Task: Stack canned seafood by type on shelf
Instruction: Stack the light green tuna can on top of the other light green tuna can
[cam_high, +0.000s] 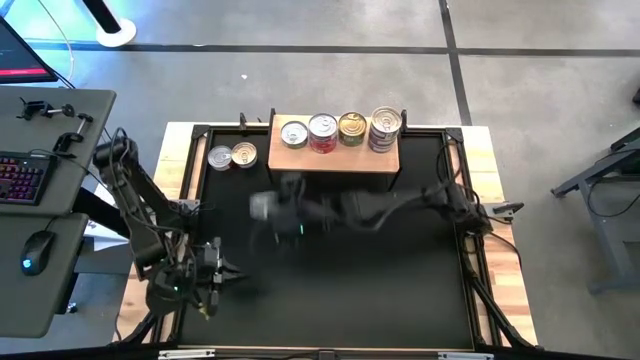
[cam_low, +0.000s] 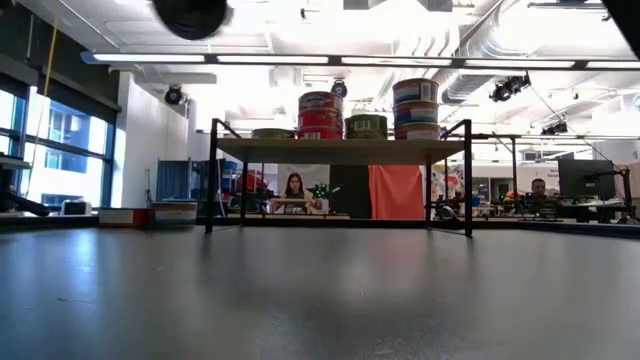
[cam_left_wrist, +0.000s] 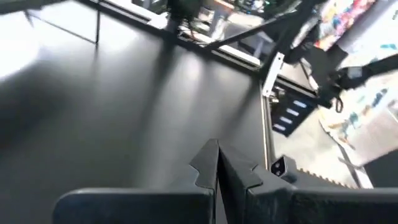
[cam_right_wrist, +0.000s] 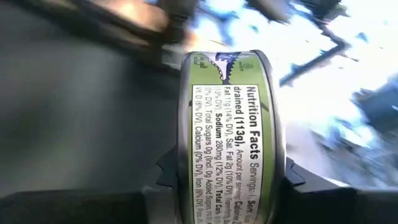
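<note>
The wooden shelf (cam_high: 335, 157) stands on black legs at the mat's far side. On it are a silver-lidded can (cam_high: 294, 133), a red-labelled stack (cam_high: 323, 131), a green-labelled can (cam_high: 352, 128) and a blue-purple stack (cam_high: 385, 129). Two more cans (cam_high: 231, 156) rest on the mat, left of the shelf. My right gripper (cam_right_wrist: 227, 177) is shut on a green-labelled can (cam_right_wrist: 231, 134), blurred, in front of the shelf's left end (cam_high: 264, 207) and high above the mat (cam_low: 190, 14). My left gripper (cam_left_wrist: 216, 163) is shut near the mat's near-left corner (cam_high: 222, 275). My right gripper pinches the green-labelled can between its two fingers (cam_right_wrist: 166, 173). One finger is on each flat end, beside the rims (cam_right_wrist: 184, 149). The printed side wall (cam_right_wrist: 231, 124) faces the wrist camera. The can is lifted clear of the mat.
A black mat (cam_high: 330, 280) covers the table inside a black frame; its near half lies bare. A desk with a keyboard (cam_high: 22, 178) and mouse stands to the left of the table. People sit in the room beyond the shelf (cam_low: 295, 190).
</note>
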